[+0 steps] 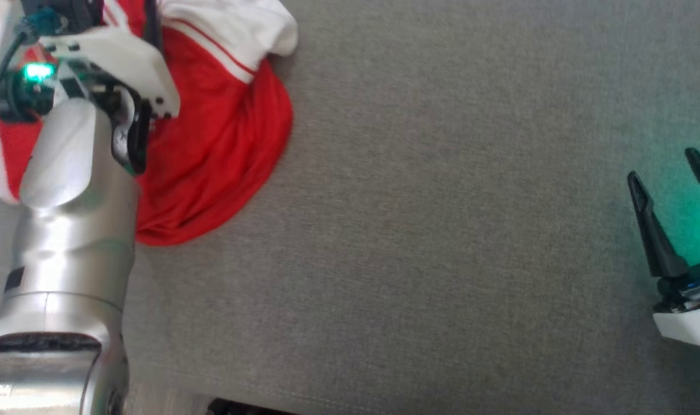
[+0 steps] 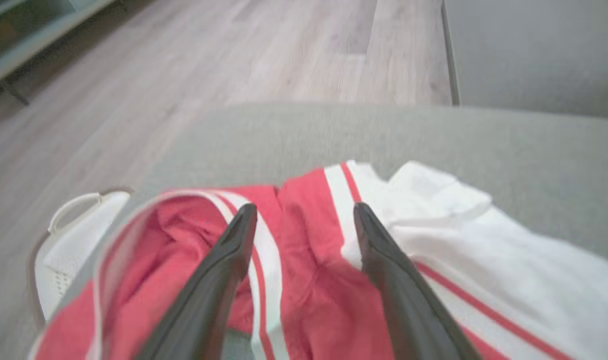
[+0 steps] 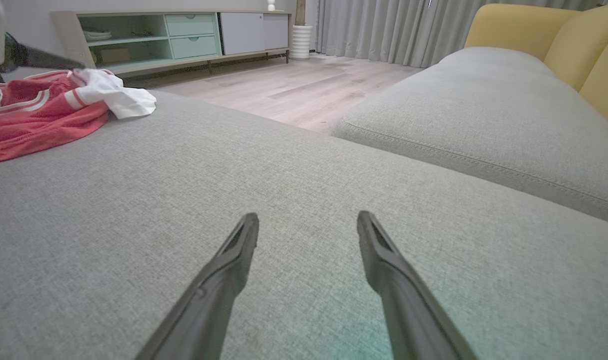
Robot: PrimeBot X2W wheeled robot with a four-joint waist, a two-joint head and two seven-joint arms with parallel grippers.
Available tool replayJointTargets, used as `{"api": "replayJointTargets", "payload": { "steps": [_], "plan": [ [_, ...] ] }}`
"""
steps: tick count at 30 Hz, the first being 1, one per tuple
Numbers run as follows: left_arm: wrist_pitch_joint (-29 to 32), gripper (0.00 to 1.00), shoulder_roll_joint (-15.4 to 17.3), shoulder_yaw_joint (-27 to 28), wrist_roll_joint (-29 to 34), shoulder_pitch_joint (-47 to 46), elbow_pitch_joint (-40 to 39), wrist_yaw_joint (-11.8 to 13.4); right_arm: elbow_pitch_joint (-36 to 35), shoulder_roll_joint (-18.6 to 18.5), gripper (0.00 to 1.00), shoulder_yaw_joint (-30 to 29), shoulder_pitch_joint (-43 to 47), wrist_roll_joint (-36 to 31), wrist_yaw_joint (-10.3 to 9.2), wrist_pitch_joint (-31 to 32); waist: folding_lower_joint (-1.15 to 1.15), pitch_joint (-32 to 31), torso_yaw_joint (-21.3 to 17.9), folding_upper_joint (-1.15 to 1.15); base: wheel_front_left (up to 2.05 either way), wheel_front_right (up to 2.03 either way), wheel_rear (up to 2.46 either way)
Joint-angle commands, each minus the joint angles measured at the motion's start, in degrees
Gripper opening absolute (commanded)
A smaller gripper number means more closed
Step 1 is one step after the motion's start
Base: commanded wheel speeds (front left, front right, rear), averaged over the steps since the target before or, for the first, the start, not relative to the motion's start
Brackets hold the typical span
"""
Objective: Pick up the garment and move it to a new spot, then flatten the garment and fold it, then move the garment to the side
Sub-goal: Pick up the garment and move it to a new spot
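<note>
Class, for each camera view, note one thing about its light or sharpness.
Head view: a green glow tints the cushion beside the right gripper. Left wrist view: soft, the garment smeared toward that view's left. Right wrist view: sharp, with a faint green tint low on the cushion.

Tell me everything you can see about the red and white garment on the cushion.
The garment is soft red fabric with white panels and thin red-and-white stripes, like a sports jersey. It lies crumpled and unfolded in a heap on the grey cushion, near its edge. The left gripper is poised open over a striped fold; whether it touches is unclear.
</note>
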Motion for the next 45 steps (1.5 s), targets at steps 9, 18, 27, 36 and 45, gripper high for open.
{"api": "replayJointTargets", "payload": {
  "steps": [9,18,27,36,45],
  "plan": [
    [5.1,0.76,2.8,1.5,-1.4,-3.3,12.9,1.0,-3.7,-2.3,1.0,-0.4,-0.4,0.7,-0.04,-0.6,-0.02,4.7,-3.1,0.0,0.0,0.0,0.0],
    [-11.9,0.0,6.4,0.6,0.2,-8.9,11.3,1.1,-1.4,1.1,1.0,2.0,-2.2,0.8,-0.04,-0.6,-0.02,-1.6,-4.3,0.0,0.0,0.0,0.0],
    [-17.3,0.0,7.6,-4.3,3.3,-13.7,7.9,-3.0,1.7,9.1,1.0,4.9,-3.0,1.0,-0.04,-0.6,-0.02,-14.3,-8.9,0.0,0.0,0.0,0.0],
    [-15.8,0.0,7.8,-11.4,3.3,-14.9,-2.5,-5.9,2.2,16.2,1.0,7.2,-0.5,-0.7,-0.04,-0.6,-0.02,-26.2,-20.1,0.0,0.0,0.0,0.0],
    [-12.8,0.0,4.4,-22.8,-3.4,-7.9,-14.4,-6.0,1.6,17.5,1.0,6.5,1.1,-0.7,-0.04,-0.6,-0.02,-26.4,-28.1,0.0,0.0,0.0,0.0]
  ]
}}
